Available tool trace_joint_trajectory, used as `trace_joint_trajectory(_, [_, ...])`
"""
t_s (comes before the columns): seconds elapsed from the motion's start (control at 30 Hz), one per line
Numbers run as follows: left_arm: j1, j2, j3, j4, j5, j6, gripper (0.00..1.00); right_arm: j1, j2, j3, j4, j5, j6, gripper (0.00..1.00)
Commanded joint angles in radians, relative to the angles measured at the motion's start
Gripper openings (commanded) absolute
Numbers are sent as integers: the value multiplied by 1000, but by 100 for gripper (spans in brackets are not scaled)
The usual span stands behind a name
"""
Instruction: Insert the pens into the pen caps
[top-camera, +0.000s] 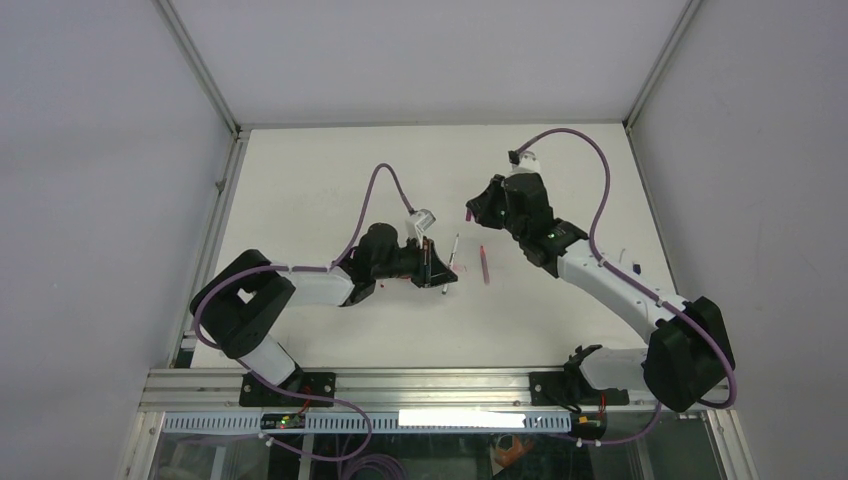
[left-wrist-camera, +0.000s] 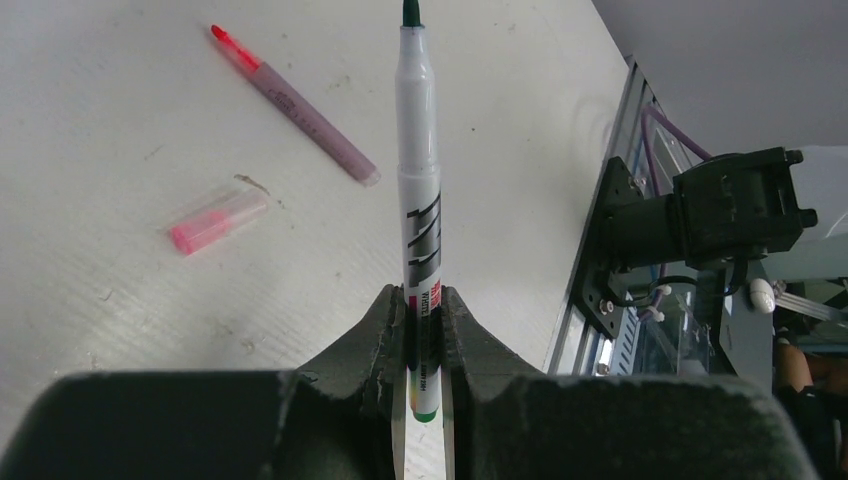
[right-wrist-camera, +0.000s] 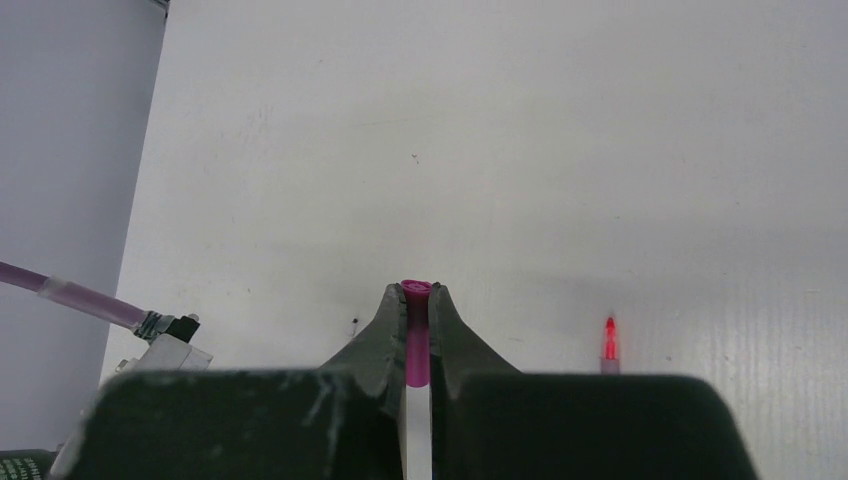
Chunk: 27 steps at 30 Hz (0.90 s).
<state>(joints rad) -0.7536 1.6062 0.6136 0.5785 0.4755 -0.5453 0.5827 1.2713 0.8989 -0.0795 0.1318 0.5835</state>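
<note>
My left gripper (left-wrist-camera: 424, 302) is shut on a white pen (left-wrist-camera: 418, 150) with a green tip, gripped near its rear end, and the pen points straight out ahead. Beside it, a pink pen (left-wrist-camera: 300, 110) with a red tip and a pink pen cap (left-wrist-camera: 215, 222) lie on the table (left-wrist-camera: 130, 330). My right gripper (right-wrist-camera: 417, 292) is shut on a magenta pen cap (right-wrist-camera: 417, 335), whose round end shows at the fingertips. From above, the left gripper (top-camera: 436, 268) and the right gripper (top-camera: 470, 213) are close together mid-table, with the pink pen (top-camera: 484, 263) just to the right of the left gripper.
A metal rail (left-wrist-camera: 590, 270) and a black arm base (left-wrist-camera: 720, 215) stand at the table's edge in the left wrist view. White enclosure walls (top-camera: 100, 150) surround the table on three sides. Purple cables (top-camera: 580, 150) loop above both arms.
</note>
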Motion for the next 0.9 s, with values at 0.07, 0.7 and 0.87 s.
trace_joint_trajectory(0.07, [-14,2,47,96,3,-12,0,22,3,31,66,-29,19,0])
trace_joint_trajectory(0.7, [-14,-22,60,53,-27,27,0,51,-14,10,38,-53,31,0])
trace_joint_trajectory(0.87, [-14,-29,60,38,-39,38,0,52,-35,-4,27,-46,28,0])
